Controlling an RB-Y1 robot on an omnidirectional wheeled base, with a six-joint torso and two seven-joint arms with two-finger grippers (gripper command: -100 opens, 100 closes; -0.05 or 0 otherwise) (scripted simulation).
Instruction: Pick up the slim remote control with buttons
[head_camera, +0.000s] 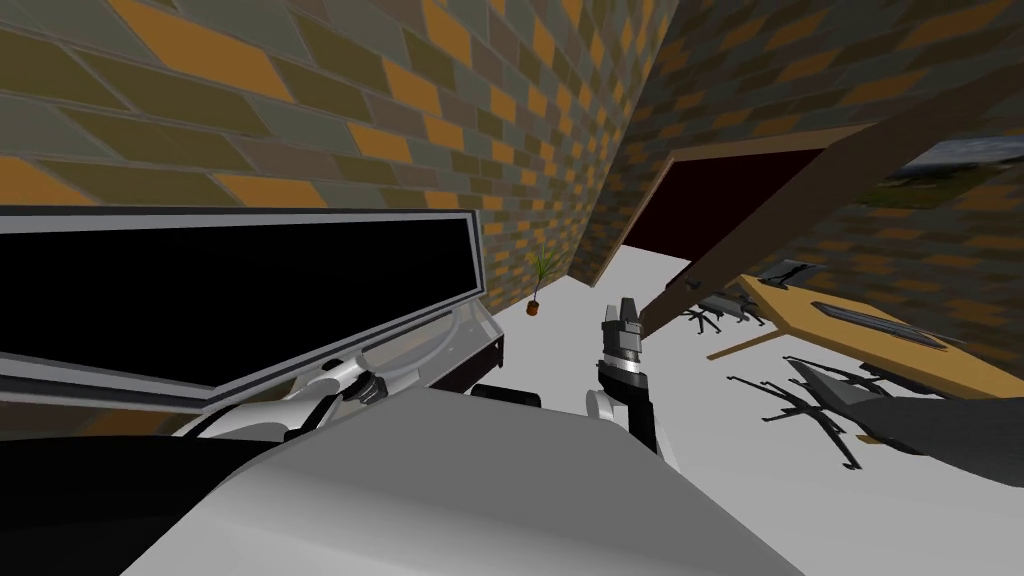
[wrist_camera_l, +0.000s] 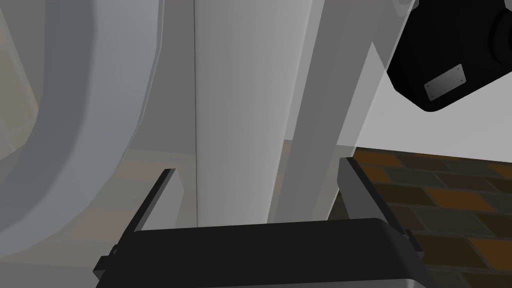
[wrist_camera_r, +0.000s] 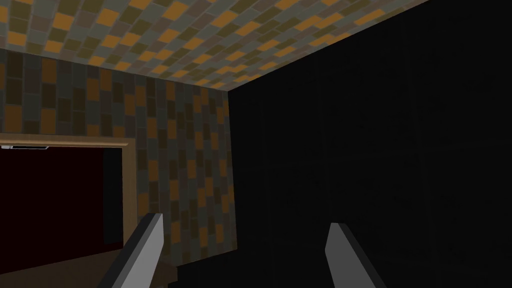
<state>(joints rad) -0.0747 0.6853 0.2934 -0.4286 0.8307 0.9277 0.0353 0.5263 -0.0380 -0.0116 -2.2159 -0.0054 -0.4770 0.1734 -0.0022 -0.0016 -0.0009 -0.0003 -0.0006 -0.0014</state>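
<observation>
I cannot make out a remote with buttons. A slim dark flat thing (head_camera: 878, 322) lies on the wooden desk (head_camera: 800, 310) at the right; what it is I cannot tell. My right gripper (head_camera: 627, 310) is raised over the floor in front of me, open (wrist_camera_r: 245, 250), with nothing between its fingers (wrist_camera_r: 145, 250). My left arm (head_camera: 335, 388) is folded low beside the TV stand. Its gripper (wrist_camera_l: 260, 195) is open and empty, with pale grey surfaces close in front of it.
A large black TV (head_camera: 230, 290) in a grey frame stands close on my left on a grey stand (head_camera: 440, 345). A door (head_camera: 800, 215) stands open ahead, beside a dark doorway (head_camera: 720, 205). Dark chairs (head_camera: 810, 400) stand by the desk. A potted plant (head_camera: 540, 285) stands in the corner.
</observation>
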